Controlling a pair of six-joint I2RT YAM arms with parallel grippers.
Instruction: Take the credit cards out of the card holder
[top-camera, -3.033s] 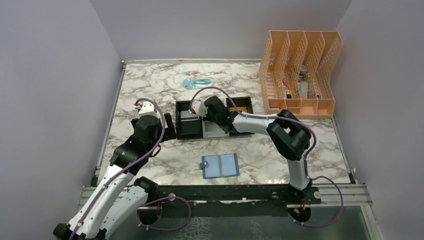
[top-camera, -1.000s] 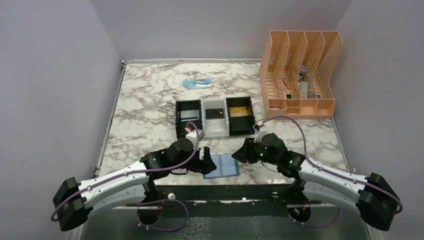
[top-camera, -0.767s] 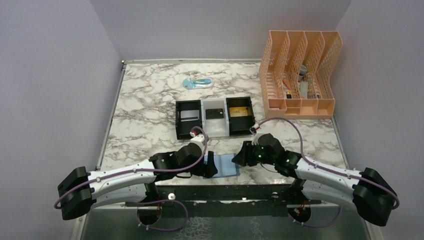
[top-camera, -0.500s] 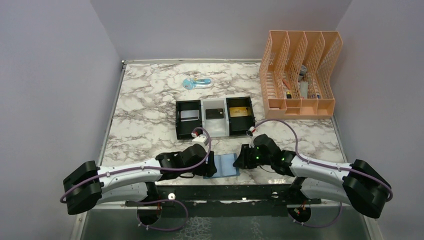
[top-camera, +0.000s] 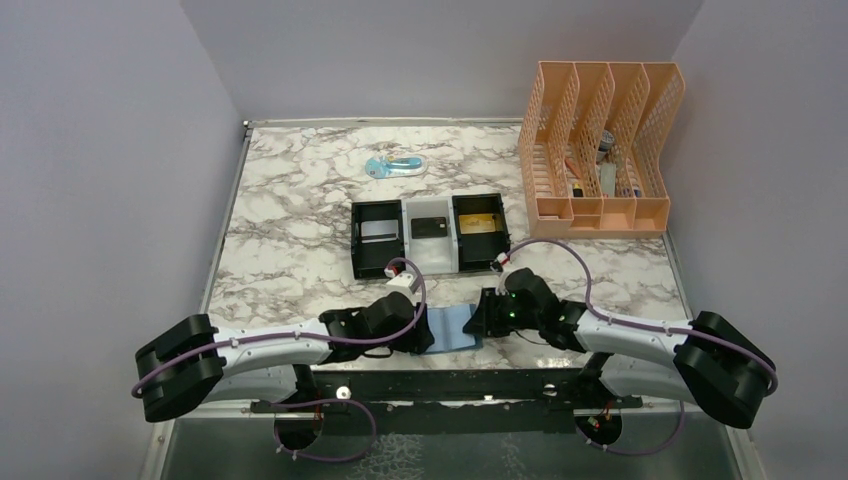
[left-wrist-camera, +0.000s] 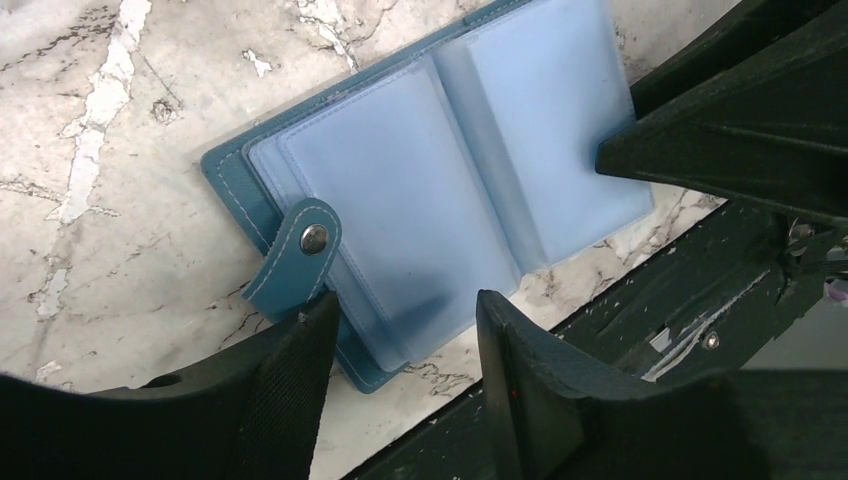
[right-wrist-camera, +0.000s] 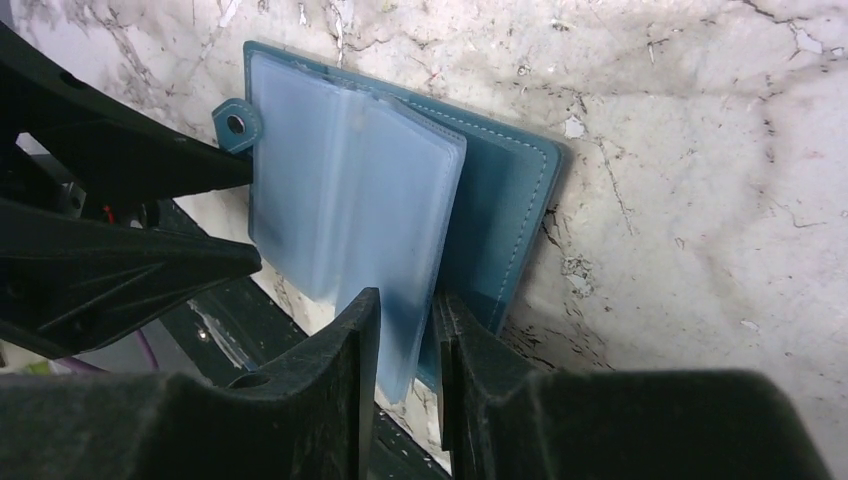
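The card holder (top-camera: 455, 326) lies open and flat near the table's front edge, teal outside with pale blue sleeves (left-wrist-camera: 400, 190) and a snap strap (left-wrist-camera: 305, 245). Its visible sleeves show no card. My left gripper (left-wrist-camera: 400, 315) is open and straddles its near left corner. From the other side, my right gripper (right-wrist-camera: 405, 305) stands narrowly open with the edge of the sleeves (right-wrist-camera: 350, 190) between its fingers. Three credit cards lie in the tray: silver (top-camera: 377, 228), dark (top-camera: 431, 226) and gold (top-camera: 479, 223).
The black-and-white three-compartment tray (top-camera: 356, 250) stands just behind the holder. An orange file rack (top-camera: 600, 150) is at the back right and a small light-blue object (top-camera: 392, 165) at the back. A black rail (top-camera: 450, 385) runs along the table's near edge.
Both arms have come down from the tray to the card holder. Over the last second both grippers closed in on its two sides and the right one's jaws narrowed.
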